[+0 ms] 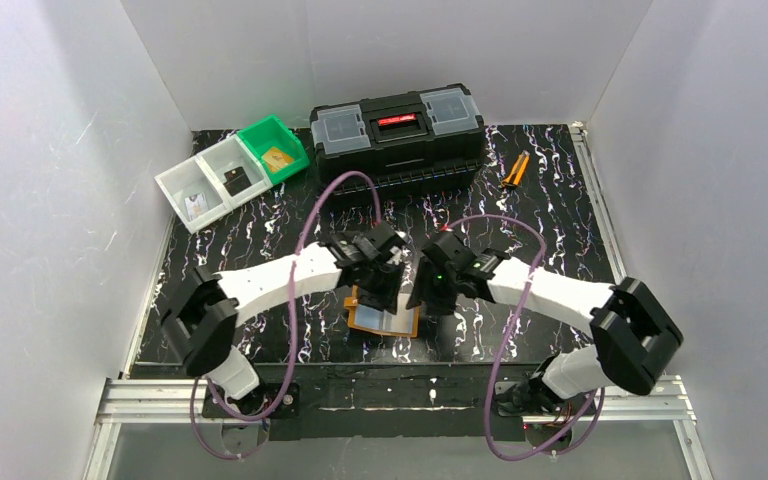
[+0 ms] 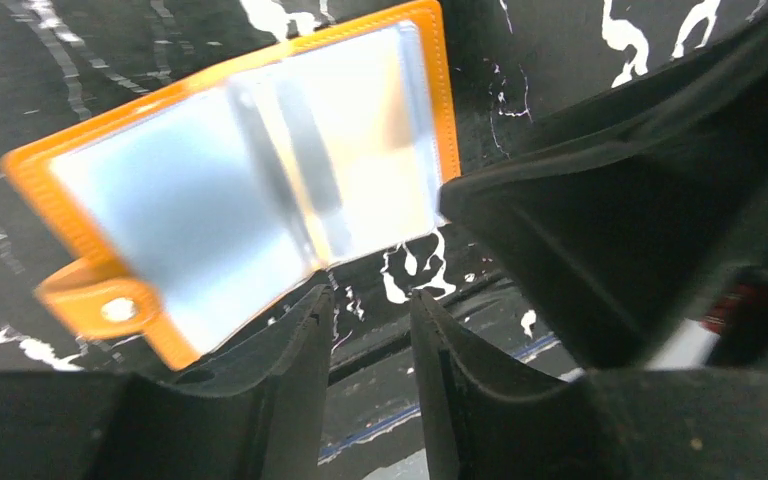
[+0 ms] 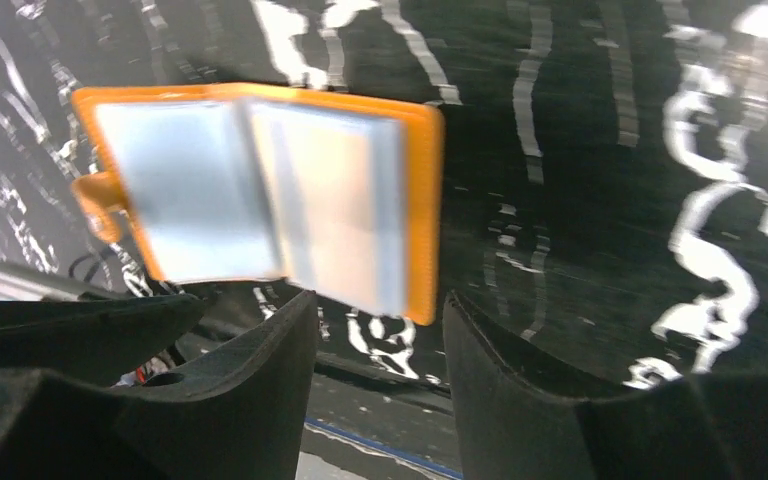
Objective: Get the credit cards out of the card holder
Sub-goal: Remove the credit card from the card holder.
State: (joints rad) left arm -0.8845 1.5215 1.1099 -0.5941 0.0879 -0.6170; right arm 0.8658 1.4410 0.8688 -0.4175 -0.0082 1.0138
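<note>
One card holder [image 1: 385, 320], one toolbox [image 1: 397, 130], one pair of pliers [image 1: 515, 170], two white bins [image 1: 172, 200], one green bin [image 1: 256, 130].

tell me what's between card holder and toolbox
Top view: the left gripper over the far edge of the card holder, then marbled table under a purple cable loop.

The top external view looks down from high at the near edge over the whole surface [image 1: 560, 200]. Each wrist view hangs close above it, looking past the left gripper [image 2: 370, 305] or right gripper [image 3: 380, 310]. All three share the open card holder [image 1: 385, 320].
</note>
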